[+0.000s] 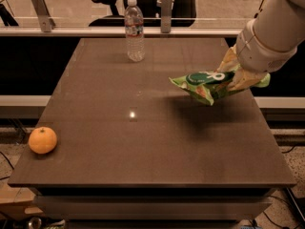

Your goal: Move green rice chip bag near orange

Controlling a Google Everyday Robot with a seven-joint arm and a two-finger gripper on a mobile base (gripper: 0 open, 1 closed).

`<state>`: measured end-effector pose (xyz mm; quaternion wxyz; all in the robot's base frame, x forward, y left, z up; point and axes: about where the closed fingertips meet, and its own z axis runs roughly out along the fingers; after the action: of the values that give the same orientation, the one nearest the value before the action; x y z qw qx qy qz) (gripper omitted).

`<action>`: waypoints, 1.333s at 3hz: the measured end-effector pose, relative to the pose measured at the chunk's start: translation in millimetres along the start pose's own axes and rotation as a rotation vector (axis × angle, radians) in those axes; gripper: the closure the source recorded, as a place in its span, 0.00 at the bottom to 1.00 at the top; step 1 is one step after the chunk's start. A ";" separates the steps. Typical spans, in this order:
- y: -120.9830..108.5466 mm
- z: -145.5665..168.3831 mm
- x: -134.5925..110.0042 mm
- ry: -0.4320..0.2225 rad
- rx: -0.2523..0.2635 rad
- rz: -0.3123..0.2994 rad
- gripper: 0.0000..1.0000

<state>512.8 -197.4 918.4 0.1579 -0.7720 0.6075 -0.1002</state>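
Crinkly light-green, one green rice chip bag (205, 84) at 3 o'clock, seemingly clamped in the end effector (237, 76); one orange (42, 140), 8 o'clock.

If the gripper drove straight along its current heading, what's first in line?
Past the green rice chip bag in its jaws, the gripper, at right and angled down-left, would probably hit bare tabletop beneath the bag. The orange and bottle look well off that line, though depth is unclear.

desk (143, 166): dark brown top | water bottle (135, 30): clear, upright, white cap, near far edge, left of middle | office chair (112, 1): beyond far edge | jaws: above right edge, toward far-right corner
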 end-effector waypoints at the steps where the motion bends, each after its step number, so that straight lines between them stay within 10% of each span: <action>1: -10.1 -18.1 -7.0 -0.006 0.036 -0.006 1.00; 4: -2.3 -75.1 -67.7 -0.026 0.137 -0.092 1.00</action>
<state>472.4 -140.5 991.6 0.2133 -0.7877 0.5610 -0.1387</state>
